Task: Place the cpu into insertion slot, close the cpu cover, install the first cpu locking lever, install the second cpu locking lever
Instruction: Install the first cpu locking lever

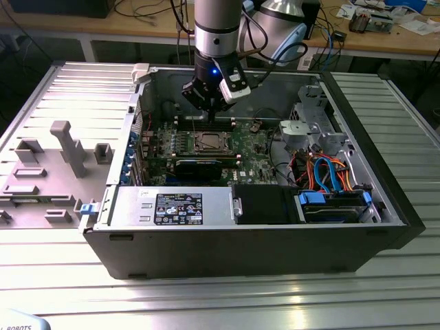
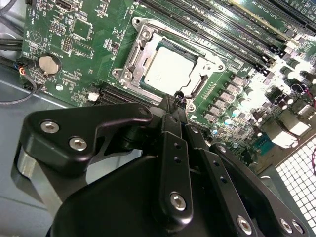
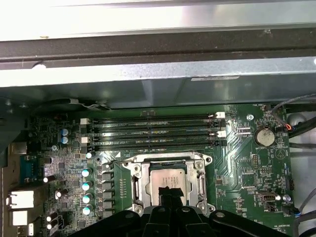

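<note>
The cpu (image 2: 170, 69) looks light and fragile, best taken by its edges, lying framed by the cpu cover (image 2: 134, 55) while the gripper (image 2: 178, 98) hovers close above, closed up on nothing.

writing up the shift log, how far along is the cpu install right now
Done: the cpu sits in the insertion slot, and the cpu cover lies flat around it. In hand: the end effector is poised at the socket's edge; contact cannot be told. Left: the two locking levers, since whether either is latched cannot be made out.
</note>
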